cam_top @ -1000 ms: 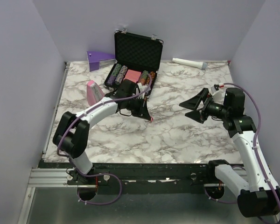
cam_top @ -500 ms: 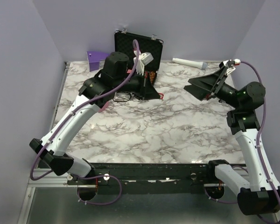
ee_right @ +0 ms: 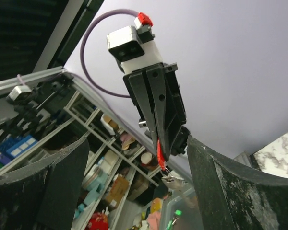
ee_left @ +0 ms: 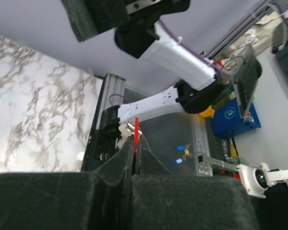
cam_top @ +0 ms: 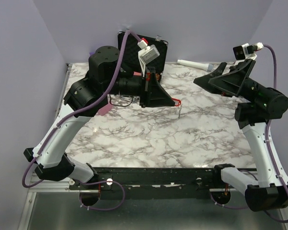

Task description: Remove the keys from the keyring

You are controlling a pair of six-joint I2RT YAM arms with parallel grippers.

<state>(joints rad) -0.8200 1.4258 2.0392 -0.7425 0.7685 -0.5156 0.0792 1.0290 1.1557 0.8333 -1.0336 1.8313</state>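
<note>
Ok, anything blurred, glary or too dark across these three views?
Top view: sharp, evenly lit, only soft shadows on the table. Left wrist view: the left gripper is a dark, soft-focus mass around the crisp red keyring. Right wrist view: the shelves behind look soft.

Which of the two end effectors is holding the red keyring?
The left end effector: its fingers are shut on the red keyring, with a key hanging below it. The right end effector is open and holds nothing.

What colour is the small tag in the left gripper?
Bright red. The tag shows best in right wrist view.
</note>
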